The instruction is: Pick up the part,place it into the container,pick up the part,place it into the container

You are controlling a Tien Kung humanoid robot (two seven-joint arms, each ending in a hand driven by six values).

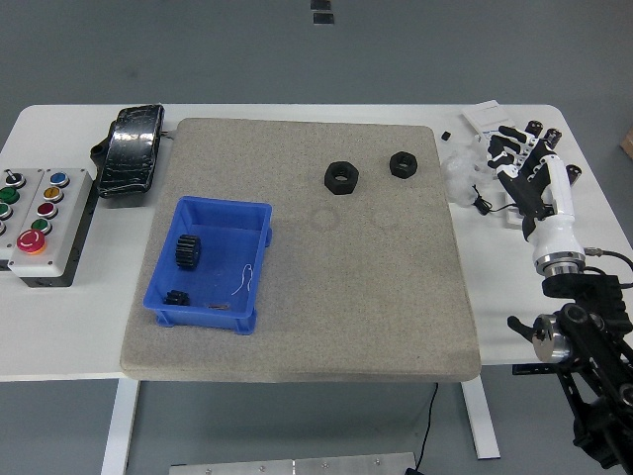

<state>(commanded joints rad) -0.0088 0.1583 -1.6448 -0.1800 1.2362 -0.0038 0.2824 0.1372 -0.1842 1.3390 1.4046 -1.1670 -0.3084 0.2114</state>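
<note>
Two black hex nuts lie on the grey mat: a larger nut near the middle of the far part and a smaller nut to its right. A blue bin at the mat's left holds a black gear, a small black part and a thin wire. My right hand hovers over the white table right of the mat, fingers spread and holding nothing, well to the right of the smaller nut. The left arm is out of view.
A button box and a black pedal sit at the far left. Clear plastic wrap, a white box and small cables lie beside my right hand. The grey mat is bare at its front right.
</note>
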